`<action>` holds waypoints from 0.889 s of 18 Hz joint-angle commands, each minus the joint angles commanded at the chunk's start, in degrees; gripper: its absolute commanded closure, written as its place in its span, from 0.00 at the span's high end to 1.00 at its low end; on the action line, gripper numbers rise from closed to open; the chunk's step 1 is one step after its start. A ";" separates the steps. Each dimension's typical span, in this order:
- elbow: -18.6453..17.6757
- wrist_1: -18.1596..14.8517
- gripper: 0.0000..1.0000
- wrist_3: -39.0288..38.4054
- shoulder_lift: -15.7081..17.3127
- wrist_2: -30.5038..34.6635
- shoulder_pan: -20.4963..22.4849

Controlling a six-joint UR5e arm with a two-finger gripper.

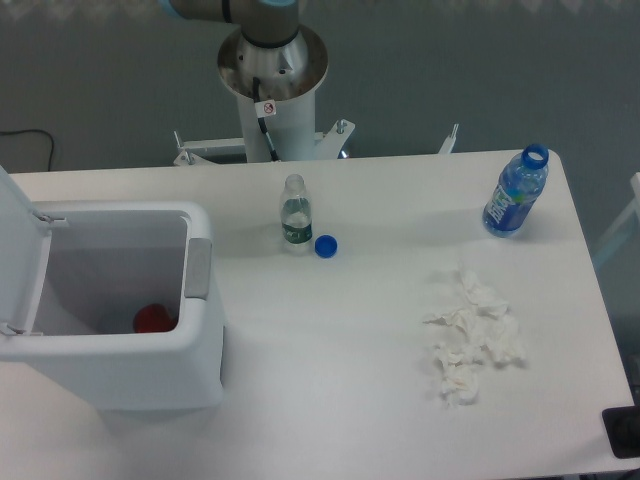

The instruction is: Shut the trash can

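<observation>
White table [330,380] holds the trash can [150,375], lid upright at left.

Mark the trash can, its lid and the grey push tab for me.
trash can [150,378]: fixed camera, front wall.
lid [18,240]: fixed camera, raised flap at left.
push tab [198,268]: fixed camera, middle of the grey tab.

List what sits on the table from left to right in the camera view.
Large white plastic trash can with its lid up → small clear capless bottle with a green label → loose blue bottle cap → pile of crumpled white tissues → blue-labelled clear water bottle.
</observation>
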 joint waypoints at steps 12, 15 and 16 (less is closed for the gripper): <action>1.67 0.70 1.00 -0.26 -4.84 1.93 -0.18; 1.76 0.70 1.00 -0.09 -5.11 4.04 0.26; 1.84 0.70 1.00 -0.09 -5.11 4.04 0.35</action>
